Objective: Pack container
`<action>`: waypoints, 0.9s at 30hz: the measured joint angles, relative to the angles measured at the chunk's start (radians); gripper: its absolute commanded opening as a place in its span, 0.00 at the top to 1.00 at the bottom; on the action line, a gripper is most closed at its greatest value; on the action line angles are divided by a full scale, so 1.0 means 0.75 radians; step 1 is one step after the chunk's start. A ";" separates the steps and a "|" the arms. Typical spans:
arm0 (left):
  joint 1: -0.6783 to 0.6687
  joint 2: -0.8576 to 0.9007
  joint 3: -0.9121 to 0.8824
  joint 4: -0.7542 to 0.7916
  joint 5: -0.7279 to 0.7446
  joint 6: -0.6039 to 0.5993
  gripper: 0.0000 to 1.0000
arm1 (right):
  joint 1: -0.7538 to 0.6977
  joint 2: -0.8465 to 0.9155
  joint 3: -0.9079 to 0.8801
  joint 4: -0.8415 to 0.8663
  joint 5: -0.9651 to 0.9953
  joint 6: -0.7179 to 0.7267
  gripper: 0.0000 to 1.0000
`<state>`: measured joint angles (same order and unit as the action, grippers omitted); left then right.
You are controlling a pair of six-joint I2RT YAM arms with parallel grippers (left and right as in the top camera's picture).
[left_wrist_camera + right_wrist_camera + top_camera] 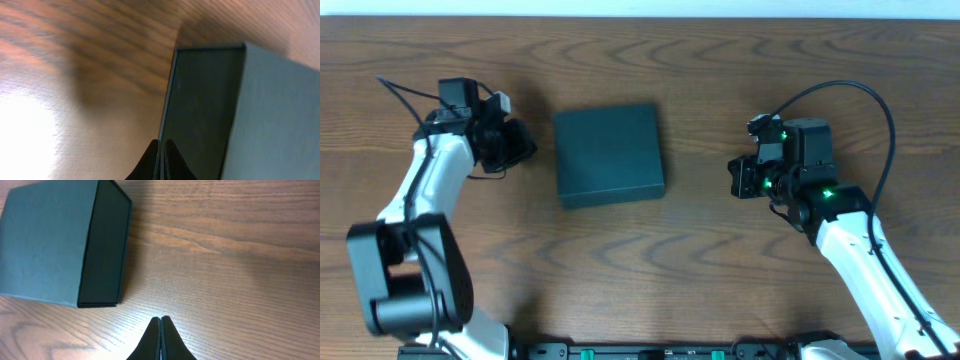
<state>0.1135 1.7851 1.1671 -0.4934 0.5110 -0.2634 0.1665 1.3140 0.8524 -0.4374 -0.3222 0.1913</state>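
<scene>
The container (608,154) is a dark teal, shallow square box lying closed at the middle of the wooden table. My left gripper (525,145) is shut and empty just left of the box's left side. In the left wrist view the shut fingertips (161,147) point at the box's dark side wall (205,110). My right gripper (738,178) is shut and empty, a short way right of the box. In the right wrist view the shut fingertips (160,322) hover over bare table, with the box (55,240) at the upper left.
The wooden table (650,270) shows nothing else on it. The arm bases stand along the front edge (660,350).
</scene>
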 measured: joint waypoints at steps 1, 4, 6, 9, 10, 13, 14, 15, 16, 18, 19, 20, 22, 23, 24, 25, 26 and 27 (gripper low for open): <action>-0.011 0.019 0.000 0.031 0.009 -0.025 0.94 | 0.000 0.000 0.000 -0.001 -0.001 -0.002 0.98; -0.074 0.083 -0.001 0.134 0.046 -0.106 0.94 | 0.000 0.000 0.000 -0.002 -0.006 -0.008 0.98; -0.117 0.106 -0.001 0.183 0.046 -0.144 0.94 | 0.000 0.000 0.000 -0.001 -0.006 -0.009 0.98; -0.163 0.116 -0.001 0.215 0.051 -0.183 0.94 | 0.000 0.000 0.000 -0.001 -0.006 -0.013 0.98; -0.172 0.117 -0.001 0.214 0.051 -0.192 0.94 | 0.000 0.000 0.000 -0.004 -0.006 -0.013 0.98; -0.185 0.118 -0.001 0.211 0.053 -0.212 0.94 | 0.000 0.000 0.000 -0.014 -0.006 -0.016 0.98; -0.182 0.119 -0.001 0.209 0.053 -0.215 0.94 | 0.000 0.000 0.000 -0.014 -0.006 -0.017 0.98; -0.180 0.119 -0.001 0.207 0.053 -0.218 0.94 | 0.000 0.000 0.000 -0.014 -0.006 -0.018 0.98; -0.178 0.119 -0.001 0.206 0.053 -0.221 0.94 | 0.000 0.000 0.000 -0.014 -0.006 -0.017 0.98; -0.173 0.119 -0.001 0.206 0.052 -0.223 0.94 | 0.000 0.000 0.000 -0.015 -0.006 -0.018 0.98; -0.173 0.119 -0.001 0.206 0.053 -0.224 0.94 | 0.000 0.000 0.000 -0.015 -0.007 -0.018 0.98; -0.172 0.119 -0.001 0.206 0.052 -0.224 0.94 | 0.000 0.000 0.000 -0.015 -0.010 -0.018 0.98; -0.172 0.119 0.002 0.191 0.053 -0.222 0.94 | 0.000 0.000 0.000 -0.017 -0.017 -0.024 0.99; -0.172 0.119 0.007 0.163 0.054 -0.217 0.94 | 0.000 0.000 0.000 -0.028 -0.023 -0.038 0.99; -0.171 0.119 0.020 0.106 0.055 -0.201 0.94 | 0.000 0.000 0.003 -0.056 -0.033 -0.058 0.99; -0.169 0.119 0.044 0.027 0.057 -0.179 0.94 | -0.001 0.000 0.010 -0.104 -0.038 -0.082 0.99; -0.166 0.119 0.064 -0.043 0.056 -0.158 0.94 | -0.002 0.000 0.022 -0.168 -0.043 -0.107 0.99; -0.160 0.119 0.098 -0.129 0.055 -0.130 0.94 | -0.003 -0.001 0.039 -0.237 -0.046 -0.134 0.98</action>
<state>-0.0067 1.8740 1.2407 -0.5900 0.5526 -0.3607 0.1646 1.3136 0.8814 -0.6147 -0.3569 0.0910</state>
